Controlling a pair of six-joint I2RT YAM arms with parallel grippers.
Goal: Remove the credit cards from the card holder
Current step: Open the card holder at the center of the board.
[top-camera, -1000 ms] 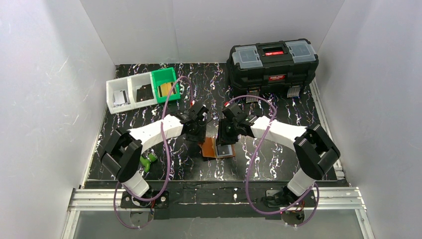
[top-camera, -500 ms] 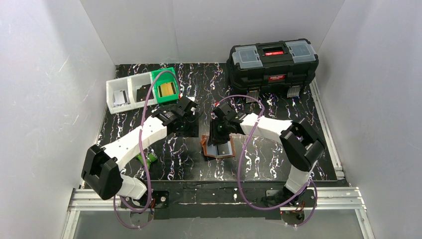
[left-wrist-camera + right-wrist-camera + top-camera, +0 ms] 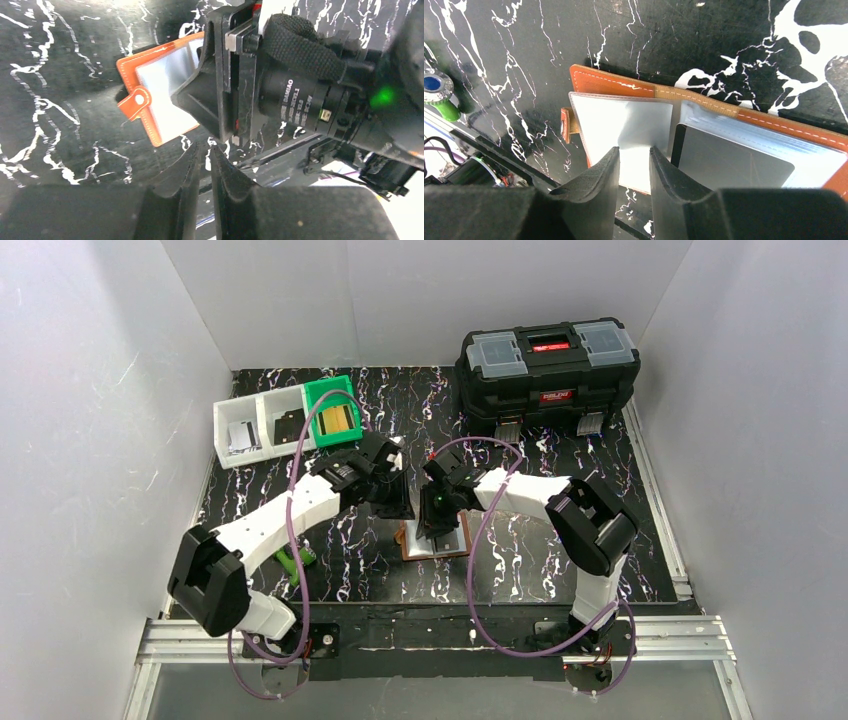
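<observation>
The card holder [image 3: 434,539] is laid open near the middle of the counter [image 3: 520,560], with the right claw [image 3: 437,523] over it and the left claw [image 3: 397,508] just to its left. The bins [image 3: 285,422] are set behind on the left, the toolbox [image 3: 548,364] behind on the right.

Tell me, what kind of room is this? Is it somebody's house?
Probably not a house. It looks like a robot test booth: plain white walls box in a black marbled table, two robot arms are bolted to its metal rail, and a toolbox and sorting bins sit at the back.
</observation>
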